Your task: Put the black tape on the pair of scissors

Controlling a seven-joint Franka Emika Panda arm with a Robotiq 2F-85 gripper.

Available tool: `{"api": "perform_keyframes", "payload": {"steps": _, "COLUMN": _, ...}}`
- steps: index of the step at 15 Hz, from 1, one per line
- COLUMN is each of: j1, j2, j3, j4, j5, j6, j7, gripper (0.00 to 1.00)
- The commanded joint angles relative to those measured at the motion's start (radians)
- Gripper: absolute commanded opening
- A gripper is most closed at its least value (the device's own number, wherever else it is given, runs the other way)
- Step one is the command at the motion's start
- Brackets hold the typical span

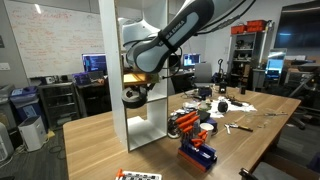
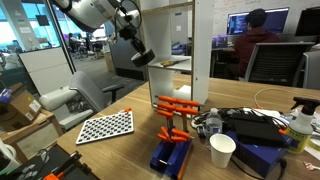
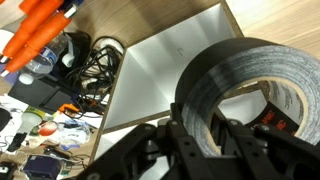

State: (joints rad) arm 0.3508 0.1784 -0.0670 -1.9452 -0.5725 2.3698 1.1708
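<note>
My gripper is shut on the black tape, a thick dark ring held on edge between the fingers. In both exterior views the gripper holds the tape high above the wooden table, beside the white shelf unit. Orange-handled hex keys stand on the table below and to the side. They also show in an exterior view and at the top left of the wrist view.
A white open shelf unit stands on the table. A blue-and-orange block object, a white cup, tangled cables, a checkerboard sheet and small clutter lie around.
</note>
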Motion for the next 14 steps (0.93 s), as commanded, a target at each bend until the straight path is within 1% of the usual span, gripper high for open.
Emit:
{"api": "perform_keyframes", "payload": {"steps": 1, "j1": -0.067, "j2": -0.051, "j3": 0.036, "j4": 0.039, "j5": -0.087, "j6": -0.003, "j7": -0.029, "gripper": 0.08}}
{"api": "perform_keyframes", "payload": {"steps": 2, "j1": -0.08, "j2": -0.053, "j3": 0.035, "j4": 0.052, "j5": -0.143, "j6": 0.005, "j7": -0.033, "gripper": 0.08}}
{"api": "perform_keyframes", "payload": {"steps": 7, "j1": -0.161, "j2": -0.012, "j3": 0.032, "j4": 0.133, "j5": -0.29, "j6": 0.083, "j7": -0.045, "gripper": 0.08}}
{"api": "perform_keyframes", "payload": {"steps": 10, "j1": -0.197, "j2": 0.043, "j3": 0.027, "j4": 0.169, "j5": -0.314, "j6": 0.141, "j7": -0.023, "gripper": 0.08}}
{"api": "perform_keyframes", "payload": {"steps": 14, "j1": -0.212, "j2": 0.146, "j3": 0.019, "j4": 0.215, "j5": -0.292, "j6": 0.173, "j7": -0.03, "gripper": 0.08}}
